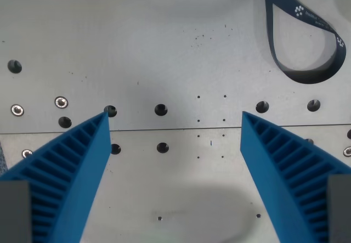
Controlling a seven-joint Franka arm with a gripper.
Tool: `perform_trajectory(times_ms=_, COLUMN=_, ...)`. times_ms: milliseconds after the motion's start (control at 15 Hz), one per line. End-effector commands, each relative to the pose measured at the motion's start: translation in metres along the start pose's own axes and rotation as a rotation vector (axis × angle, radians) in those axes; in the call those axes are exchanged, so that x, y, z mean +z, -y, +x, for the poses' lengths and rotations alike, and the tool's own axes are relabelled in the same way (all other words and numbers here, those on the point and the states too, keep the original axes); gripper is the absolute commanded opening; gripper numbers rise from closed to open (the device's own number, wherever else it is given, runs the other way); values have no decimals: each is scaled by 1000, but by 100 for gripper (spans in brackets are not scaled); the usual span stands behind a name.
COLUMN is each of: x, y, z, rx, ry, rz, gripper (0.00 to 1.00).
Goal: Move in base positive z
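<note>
Hovering claw (175, 119) released, blue fingers (66, 171) spread wide, above metal plate (164, 45), nothing grasped

Lab bench: drilled metal plate (164, 51), bolt holes (160, 109)

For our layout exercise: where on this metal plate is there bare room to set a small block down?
Bare: the plate above the row of holes, left of the strap; also between the open gripper fingers. Crowded: top right, under the strap.

Gripper (175, 123) with 2 blue ribbed fingers (66, 171) spread wide apart, nothing held, tips pointing up the frame
</note>
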State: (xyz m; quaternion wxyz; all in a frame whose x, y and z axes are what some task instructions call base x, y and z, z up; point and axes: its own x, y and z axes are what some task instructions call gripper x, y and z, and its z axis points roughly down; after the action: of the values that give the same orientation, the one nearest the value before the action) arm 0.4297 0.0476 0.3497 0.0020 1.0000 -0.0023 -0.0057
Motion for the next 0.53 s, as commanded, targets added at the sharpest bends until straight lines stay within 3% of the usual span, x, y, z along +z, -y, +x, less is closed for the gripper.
perform_trajectory(times_ms=67, x=-7, y=0, z=0, rx=0, ry=-6, rz=0, gripper=100)
perform_trajectory(times_ms=533, x=-42, y=0, z=-1, rx=0, ry=-6, rz=0, gripper=100)
